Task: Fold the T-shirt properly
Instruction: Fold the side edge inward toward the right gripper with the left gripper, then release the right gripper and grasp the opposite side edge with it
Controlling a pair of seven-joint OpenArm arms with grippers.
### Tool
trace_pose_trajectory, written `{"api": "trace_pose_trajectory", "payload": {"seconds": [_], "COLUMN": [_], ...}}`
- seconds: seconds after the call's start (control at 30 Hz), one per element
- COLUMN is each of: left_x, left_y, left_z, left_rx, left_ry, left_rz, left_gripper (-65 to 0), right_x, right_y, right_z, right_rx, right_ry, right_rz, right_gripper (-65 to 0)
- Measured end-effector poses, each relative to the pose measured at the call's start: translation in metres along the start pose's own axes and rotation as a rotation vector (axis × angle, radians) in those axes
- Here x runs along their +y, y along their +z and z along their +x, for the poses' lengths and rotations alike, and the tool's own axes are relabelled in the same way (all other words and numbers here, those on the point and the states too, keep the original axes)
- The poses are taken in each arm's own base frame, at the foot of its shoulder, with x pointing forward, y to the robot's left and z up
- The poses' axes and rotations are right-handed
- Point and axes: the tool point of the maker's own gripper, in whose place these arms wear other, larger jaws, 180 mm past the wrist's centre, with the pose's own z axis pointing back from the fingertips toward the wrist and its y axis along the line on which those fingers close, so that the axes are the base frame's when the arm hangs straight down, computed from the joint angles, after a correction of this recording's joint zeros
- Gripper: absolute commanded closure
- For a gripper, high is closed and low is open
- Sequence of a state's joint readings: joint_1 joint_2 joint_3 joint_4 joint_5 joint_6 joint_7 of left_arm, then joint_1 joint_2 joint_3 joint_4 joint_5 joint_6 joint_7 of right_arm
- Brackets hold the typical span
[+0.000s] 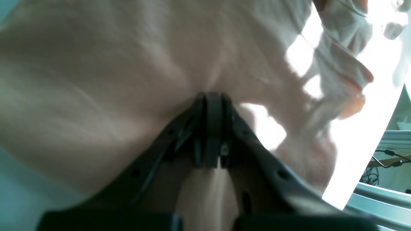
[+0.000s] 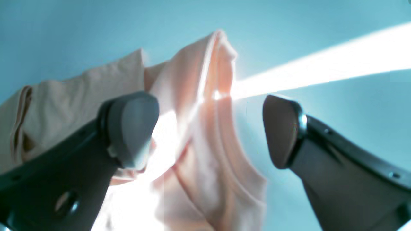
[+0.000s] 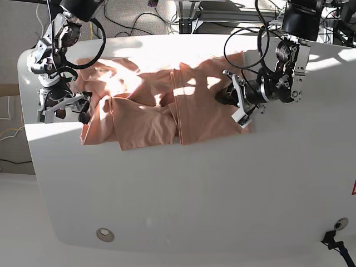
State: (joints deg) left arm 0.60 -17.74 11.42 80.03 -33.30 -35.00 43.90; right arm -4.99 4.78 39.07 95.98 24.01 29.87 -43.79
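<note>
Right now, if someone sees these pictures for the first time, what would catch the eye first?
The salmon-pink T-shirt lies crumpled and partly folded across the far half of the white table, with hard sunlight patches on it. The left pincer is shut on the fabric near the shirt's edge, while the right pincer hangs open over the other end.

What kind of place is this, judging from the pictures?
Probably a robotics lab or test bench, not a home. A white table carries two robot arms working on a salmon-pink T-shirt, loose black cables lie behind it, and aluminium frame rails show at the edge.
</note>
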Motion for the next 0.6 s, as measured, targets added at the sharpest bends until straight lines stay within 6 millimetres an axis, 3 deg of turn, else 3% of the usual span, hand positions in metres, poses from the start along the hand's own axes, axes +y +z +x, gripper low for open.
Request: {"api": "trace_pose_trajectory", "payload": {"seconds": [0.07,0.13,0.3,0.4,0.53,0.6], "left_x": [0.002,0.004,0.007,0.007,0.007,0.007], "left_y": [0.002,0.003,0.006,0.006,0.007,0.007], "left_z": [0.0,-0.002,-0.003,-0.003,-0.003,-0.003], "left_rx": [0.002,0.005,0.009,0.01,0.01,0.01], "left_ry": [-0.003,-0.005,-0.007,-0.008,-0.01,-0.01], "left_rz": [0.002,0.007,0.012,0.014,0.014,0.015], "left_gripper": [0.0,0.0,0.0,0.0,0.0,0.0], "right_x": [-0.036,-0.052,-0.043,-0.026,0.033,0.051], "right_y": [0.005,0.005,-0.004,-0.011,-0.03,-0.033], "right_z": [-0.013,-0.027,-0.045,-0.05,-0.059,-0.065], "right_rx": [0.036,0.063,0.083,0.059,0.083,0.087], "right_ry": [-0.071,-0.137,-0.186,-0.22,-0.218,-0.232], "right_rz": [-0.054,-0.049,0.036,0.066,0.205,0.24], "right_gripper": [-51.5,-51.3,-51.2,-51.2,-51.0,-51.0]}}
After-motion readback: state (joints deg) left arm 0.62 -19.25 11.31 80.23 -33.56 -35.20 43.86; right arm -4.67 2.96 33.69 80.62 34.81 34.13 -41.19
